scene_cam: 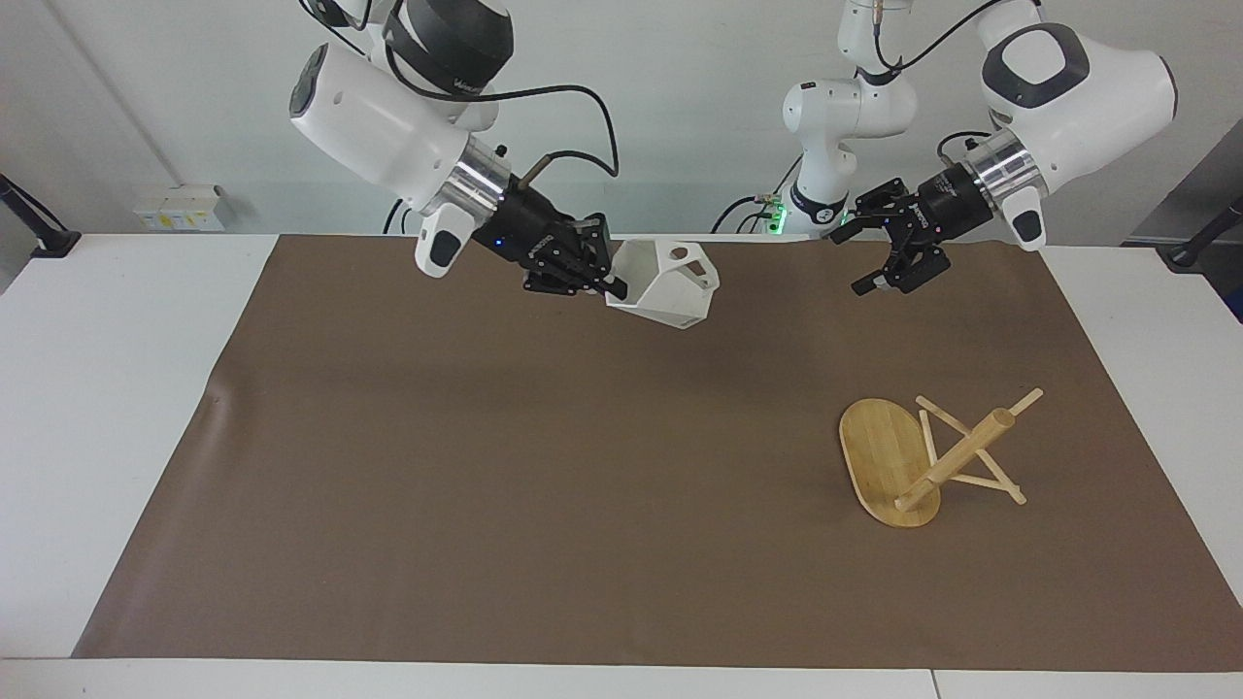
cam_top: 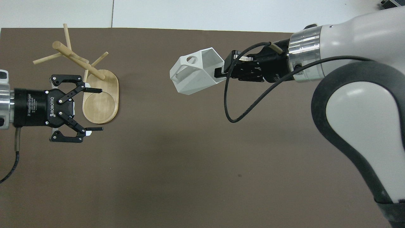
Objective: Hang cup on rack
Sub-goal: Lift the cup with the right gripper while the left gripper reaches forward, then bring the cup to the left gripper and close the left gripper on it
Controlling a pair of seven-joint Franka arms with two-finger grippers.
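— Cup (scene_cam: 665,283) first: where is it, and why tipped like that?
— Up in the air over the brown mat (scene_cam: 486,466), well apart from the rack (scene_cam: 923,461), near the middle of the table. The right gripper (scene_cam: 610,282) is clamped on its rim, mouth toward the wrist, so the pierced handle points toward the rack, probably to meet the left gripper.
— And the rack?
— Standing, its base flat on the mat, post upright, pegs up in the air.
— The left gripper (cam_top: 95,110)?
— Fingers spread wide, holding nothing, in the air near the rack's base; I'd judge it means to take the cup from the right one.
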